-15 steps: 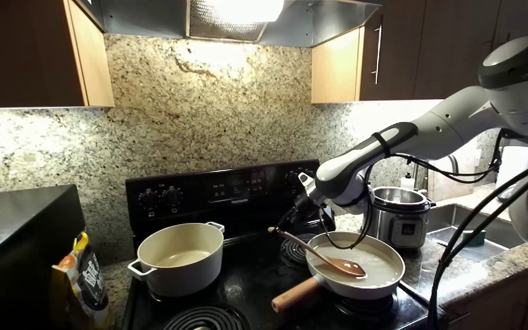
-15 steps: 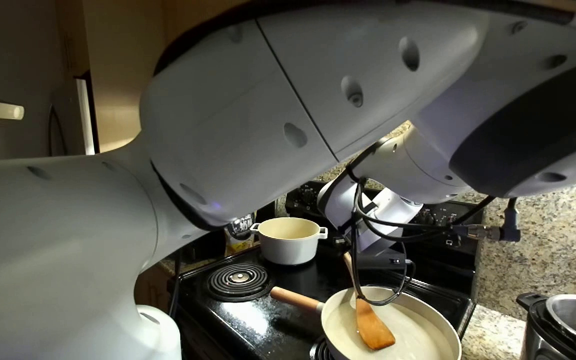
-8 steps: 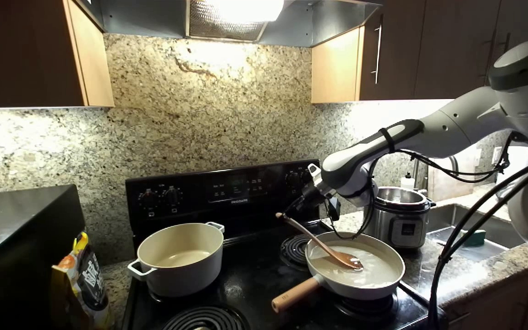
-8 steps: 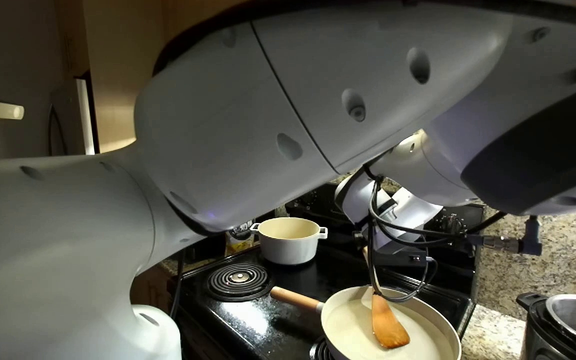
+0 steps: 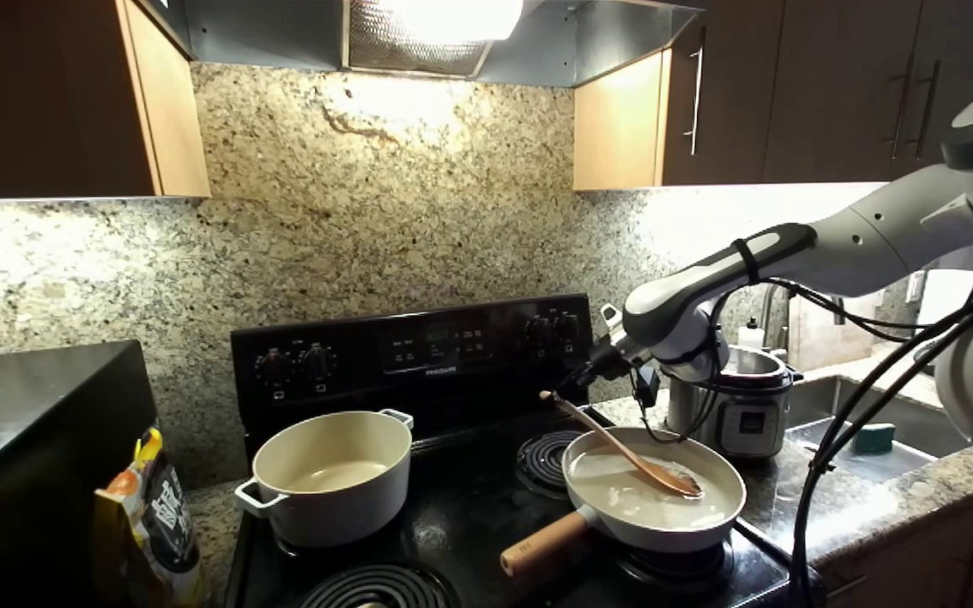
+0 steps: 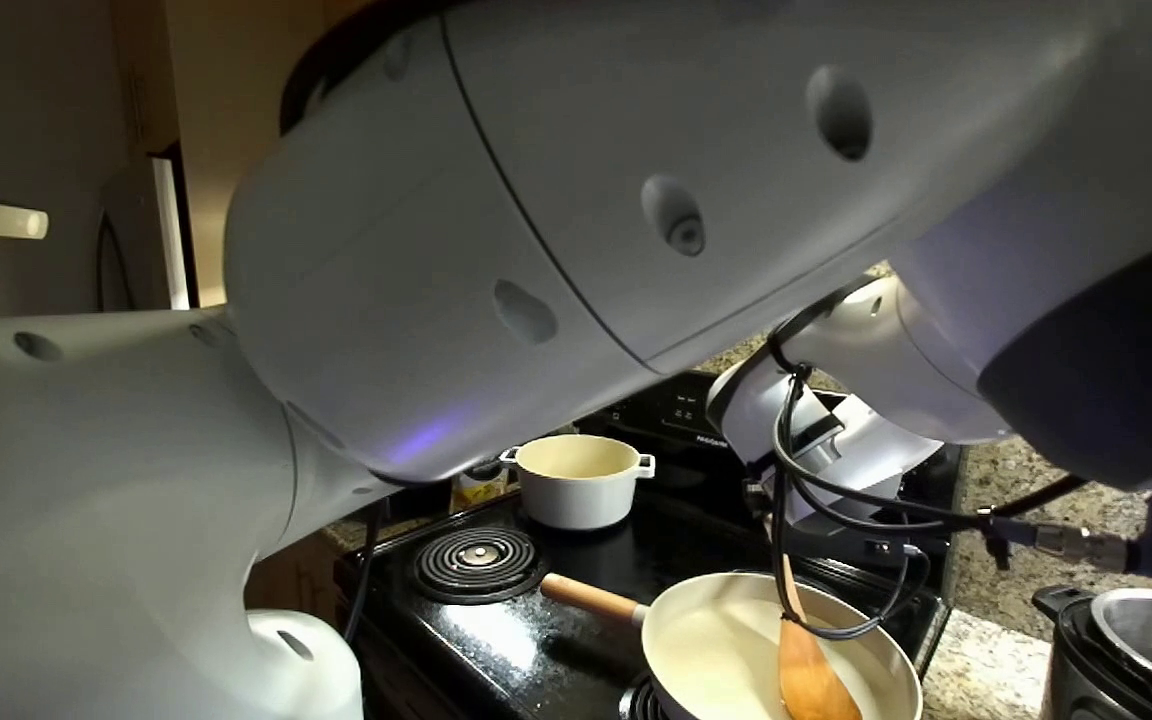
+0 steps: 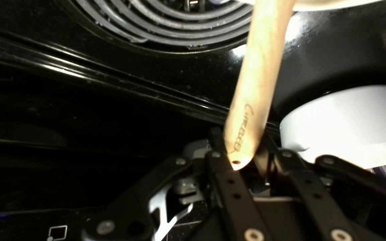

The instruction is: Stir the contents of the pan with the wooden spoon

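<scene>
Jaws partly closed, the gripper (image 7: 243, 144) pinches the spoon (image 7: 261, 73) near its handle's tip; dark lettering there is too blurred to read. The spoon slants into the pan (image 5: 672, 539), bowl in the pale contents (image 5: 622, 491). The stove panel (image 5: 419, 382) reads FRIGIDAIRE; the bag (image 5: 167, 523) bears white characters.

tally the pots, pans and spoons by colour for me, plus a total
Cream: 2 (wide shallow cream frying pan with wooden handle, deep round cream two-handled pot)
Steel: 1 (round shiny steel pot with black rim)
Brown: 1 (slim reddish-brown wooden spoon)
Total: 4
</scene>
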`<state>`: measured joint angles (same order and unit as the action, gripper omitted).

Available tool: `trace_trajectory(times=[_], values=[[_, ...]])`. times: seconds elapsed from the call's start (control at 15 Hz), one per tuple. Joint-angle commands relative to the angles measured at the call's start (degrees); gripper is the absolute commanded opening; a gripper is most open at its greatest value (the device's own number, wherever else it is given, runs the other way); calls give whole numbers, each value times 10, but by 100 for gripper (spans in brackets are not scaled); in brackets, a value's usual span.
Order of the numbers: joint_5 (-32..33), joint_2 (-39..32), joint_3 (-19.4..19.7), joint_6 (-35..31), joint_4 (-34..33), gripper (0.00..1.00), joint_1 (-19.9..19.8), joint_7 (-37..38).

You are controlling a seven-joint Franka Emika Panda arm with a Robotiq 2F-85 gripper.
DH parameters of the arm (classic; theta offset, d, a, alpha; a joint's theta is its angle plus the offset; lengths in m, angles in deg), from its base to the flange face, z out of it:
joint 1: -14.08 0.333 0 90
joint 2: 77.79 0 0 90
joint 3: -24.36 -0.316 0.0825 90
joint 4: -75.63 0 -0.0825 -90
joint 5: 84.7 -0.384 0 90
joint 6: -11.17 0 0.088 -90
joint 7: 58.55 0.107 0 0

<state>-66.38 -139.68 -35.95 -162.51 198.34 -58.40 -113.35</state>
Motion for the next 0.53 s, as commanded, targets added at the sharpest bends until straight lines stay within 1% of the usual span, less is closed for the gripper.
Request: trace_trajectory(times=[0.0,0.27,0.47], values=[[2,0,-7,9,37,10,-26,-16],[-3,-4,-4,19,49,10,-11,-9],[-6,1,-2,30,47,10,15,-5]])
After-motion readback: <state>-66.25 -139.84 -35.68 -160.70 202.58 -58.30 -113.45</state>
